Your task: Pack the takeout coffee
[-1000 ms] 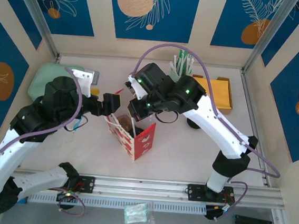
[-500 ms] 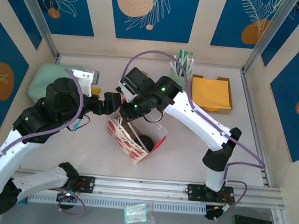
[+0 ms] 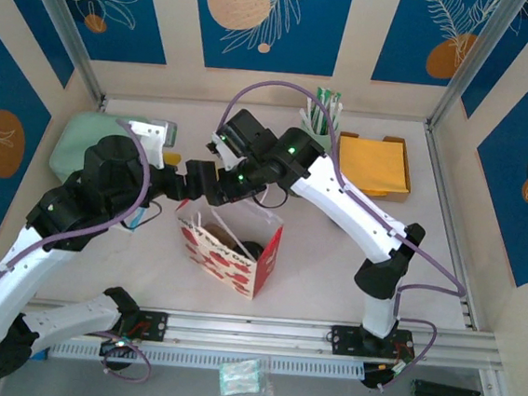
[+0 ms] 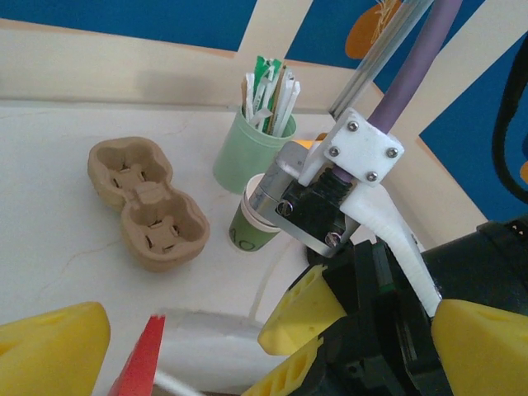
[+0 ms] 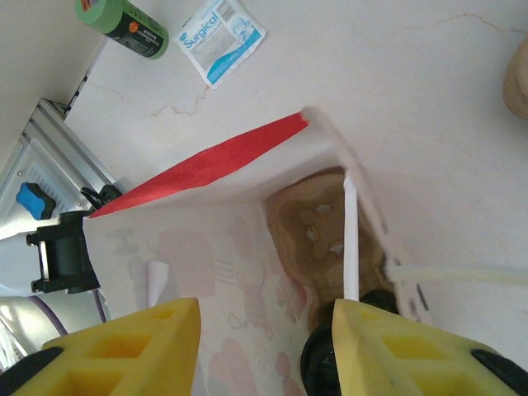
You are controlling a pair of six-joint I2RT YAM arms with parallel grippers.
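Takeout coffee cup (image 4: 246,231), white with a green patterned band, stands on the table (image 4: 58,264) just beside the mint tumbler (image 4: 247,153) of sticks, while the paper bag (image 3: 239,266) holds a brown carrier (image 5: 318,223) beneath the bag's white handle (image 5: 350,239), with the left gripper (image 4: 181,330) and right gripper (image 5: 264,318) both spread open at its mouth.

My left arm (image 3: 28,264) rises from its base at the near left corner, bends at a raised elbow and reaches right toward the middle. The left gripper (image 3: 204,181) points right, its yellow fingers (image 4: 51,351) spread wide and empty. My right arm (image 3: 361,212) climbs from its base, folds at the elbow and runs up and left across the worktop, wrist tipped down. The right gripper (image 5: 266,342) points downward, jaws parted and gripping nothing, close up against the left gripper.
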